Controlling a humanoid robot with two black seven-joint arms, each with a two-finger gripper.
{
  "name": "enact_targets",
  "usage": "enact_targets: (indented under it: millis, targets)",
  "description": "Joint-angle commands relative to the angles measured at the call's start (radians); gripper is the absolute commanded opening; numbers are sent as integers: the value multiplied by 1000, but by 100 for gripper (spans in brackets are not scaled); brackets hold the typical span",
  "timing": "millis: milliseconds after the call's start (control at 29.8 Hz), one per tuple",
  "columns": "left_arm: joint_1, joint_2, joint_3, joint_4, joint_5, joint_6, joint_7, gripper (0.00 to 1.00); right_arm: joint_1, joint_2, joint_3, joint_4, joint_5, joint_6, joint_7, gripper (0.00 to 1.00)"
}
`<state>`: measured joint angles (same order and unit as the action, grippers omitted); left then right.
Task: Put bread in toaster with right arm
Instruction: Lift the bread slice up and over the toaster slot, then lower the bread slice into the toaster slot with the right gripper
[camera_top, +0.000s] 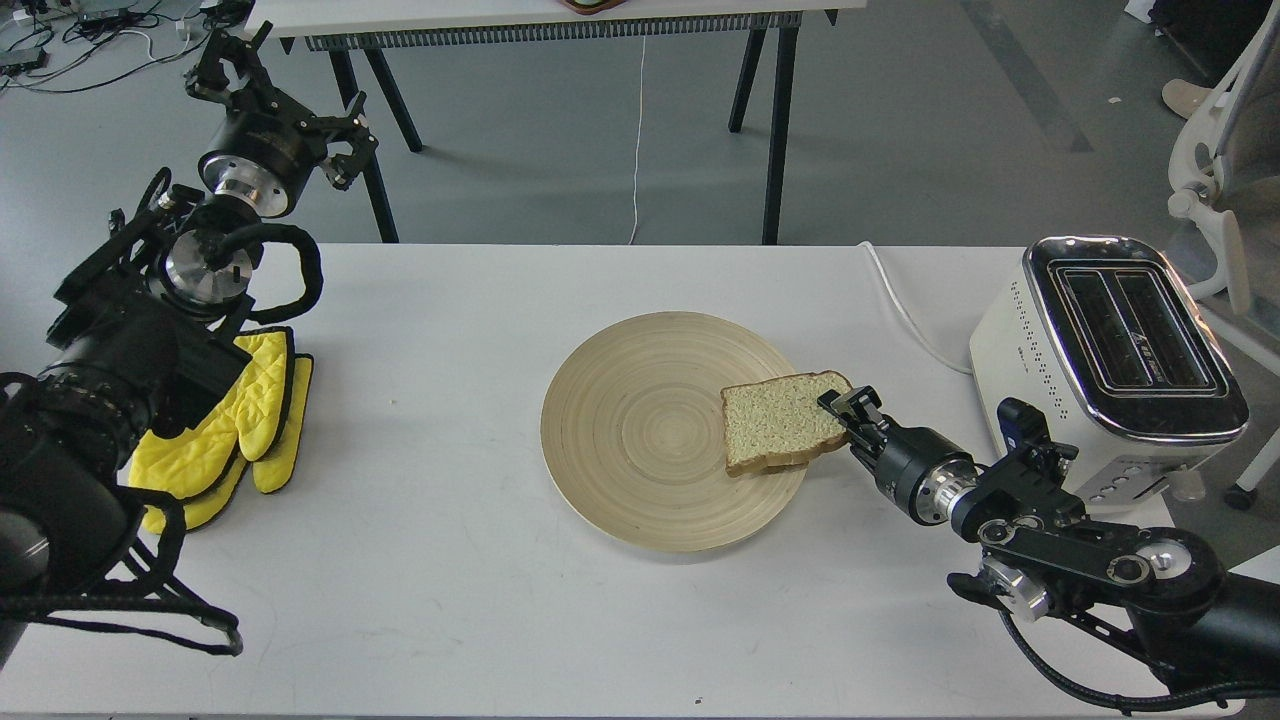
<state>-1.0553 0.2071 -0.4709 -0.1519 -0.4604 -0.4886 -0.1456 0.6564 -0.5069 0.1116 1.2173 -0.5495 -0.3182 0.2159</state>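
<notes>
Resting on the right-hand rim of the round wooden plate (640, 430), the bread (783, 420) is seen with its right edge taken between the fingers of the right gripper (845, 408), which appears clamped on the crust; only a small corner of the slice seems to be held. A slip is therefore judged the main risk: soft bread pinched at one edge can sag, tear or rotate once it is lifted clear of the plate. The toaster (1105, 365) stands well to the right, with its two slots open upward, and the slice would have to be turned upright and lined up with a narrow slot; a tilted approach could catch it on the chrome top. The plate could also be dragged if the slice is pulled sideways rather than raised. The white cord (905, 310) lies between plate and toaster. The left gripper (275, 110) is held apart, raised beyond the yellow oven mitts (235, 430), clear of the work.
</notes>
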Motion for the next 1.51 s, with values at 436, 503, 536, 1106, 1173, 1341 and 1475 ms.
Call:
enact_targets:
  millis: [436, 503, 536, 1106, 1173, 1341, 1475]
  targets:
    - [0, 0, 0, 0, 0, 0, 0, 100, 117, -551, 128, 355, -105, 10, -1, 5]
    - [0, 0, 0, 0, 0, 0, 0, 100, 129, -629, 126, 355, -193, 10, -9, 5]
    - [0, -1, 0, 0, 0, 0, 0, 100, 129, -672, 126, 355, -239, 10, -12, 5]
    - [0, -1, 0, 0, 0, 0, 0, 100, 108, -849, 26, 298, -452, 34, -56, 5]
    - [0, -1, 0, 0, 0, 0, 0, 100, 109, -817, 22, 274, -454, 34, -69, 5]
    - [0, -1, 0, 0, 0, 0, 0, 100, 109, -773, 22, 228, -461, 34, -73, 5]
    - [0, -1, 0, 0, 0, 0, 0, 100, 114, -730, 23, 219, -461, 34, -75, 6]
